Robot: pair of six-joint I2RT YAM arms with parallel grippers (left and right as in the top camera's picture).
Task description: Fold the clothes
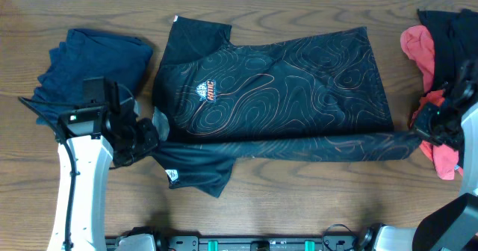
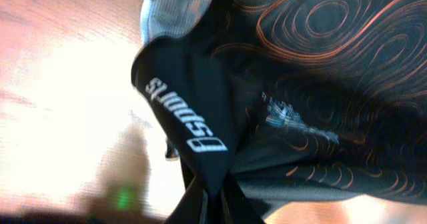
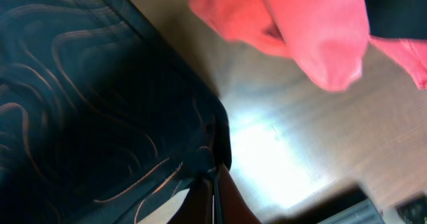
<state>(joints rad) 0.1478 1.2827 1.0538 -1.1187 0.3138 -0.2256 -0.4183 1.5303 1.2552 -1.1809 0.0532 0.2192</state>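
black jersey (image 1: 284,79) spread overhead, white lettering (image 2: 185,117) left-wrist only

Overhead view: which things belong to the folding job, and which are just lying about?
Job: black contour-line jersey, pinched by left hand and right hand; navy garment; coral-red pieces; black garment beside them.
Just there: wooden table; base rail.

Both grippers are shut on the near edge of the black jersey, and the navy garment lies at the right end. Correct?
No. The overhead view shows the navy garment at the left end, beside the left gripper. The rest holds: it and the right gripper are shut on the near edge of the black jersey.
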